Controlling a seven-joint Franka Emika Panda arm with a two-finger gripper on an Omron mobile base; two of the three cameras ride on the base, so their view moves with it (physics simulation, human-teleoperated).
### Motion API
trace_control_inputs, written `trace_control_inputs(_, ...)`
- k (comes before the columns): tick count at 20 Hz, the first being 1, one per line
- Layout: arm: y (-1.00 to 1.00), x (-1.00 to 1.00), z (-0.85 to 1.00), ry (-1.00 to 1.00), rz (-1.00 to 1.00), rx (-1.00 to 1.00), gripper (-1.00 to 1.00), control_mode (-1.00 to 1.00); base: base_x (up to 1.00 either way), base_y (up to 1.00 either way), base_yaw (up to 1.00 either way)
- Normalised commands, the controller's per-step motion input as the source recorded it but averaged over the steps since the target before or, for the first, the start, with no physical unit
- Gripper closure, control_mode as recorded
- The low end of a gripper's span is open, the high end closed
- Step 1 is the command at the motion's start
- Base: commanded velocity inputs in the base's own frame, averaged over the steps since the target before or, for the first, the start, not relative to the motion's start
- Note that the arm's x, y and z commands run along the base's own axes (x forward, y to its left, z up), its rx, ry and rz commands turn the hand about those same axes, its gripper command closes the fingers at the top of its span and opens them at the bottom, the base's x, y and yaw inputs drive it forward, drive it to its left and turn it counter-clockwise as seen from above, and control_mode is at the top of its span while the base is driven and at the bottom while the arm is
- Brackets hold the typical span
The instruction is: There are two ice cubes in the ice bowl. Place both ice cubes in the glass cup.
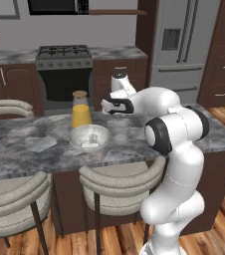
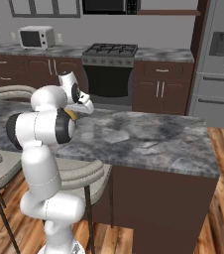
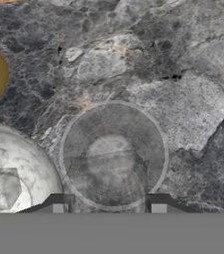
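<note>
In the hand view I look straight down into the glass cup [image 3: 113,156], a clear round tumbler on the marble counter. Nothing distinct shows inside it. My gripper [image 3: 108,206] hangs right above it, the two dark fingertips [image 3: 58,204] standing apart near the cup's rim. A clear ice cube shows in the gap, though its lower part is hidden. The ice bowl [image 3: 32,166] touches the cup's left side, with one ice cube [image 3: 2,188] lying in it. From the left base, the gripper [image 1: 115,113] hovers over the cup [image 1: 120,130], right of the bowl [image 1: 74,135].
A lidded jar of orange liquid [image 1: 81,114] stands just behind the bowl, close to my hand. Two padded stools [image 1: 119,182] sit against the counter's near edge. The stove [image 1: 64,57] and fridge [image 1: 184,45] line the far wall.
</note>
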Motion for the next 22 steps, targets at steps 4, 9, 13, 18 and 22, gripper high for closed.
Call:
trace_control_inputs(4, 0.0, 0.0, 0.0, 0.0, 0.0, 0.0, 1.0, -1.0, 0.0, 0.0, 0.0)
trace_control_inputs(9, 0.0, 0.05, 0.0, 0.0, 0.0, 0.0, 1.0, -1.0, 0.0, 0.0, 0.0)
trace_control_inputs(13, -0.03, 0.03, 0.0, 0.01, 0.0, 0.12, 1.0, -1.0, 0.0, 0.0, 0.0)
trace_control_inputs(18, -0.04, 0.28, 0.0, 0.05, 0.0, 0.13, 1.0, -1.0, 0.0, 0.0, 0.0)
trace_control_inputs(22, -0.1, 0.13, 0.0, 0.02, 0.0, 0.0, 1.0, -1.0, 0.0, 0.0, 0.0)
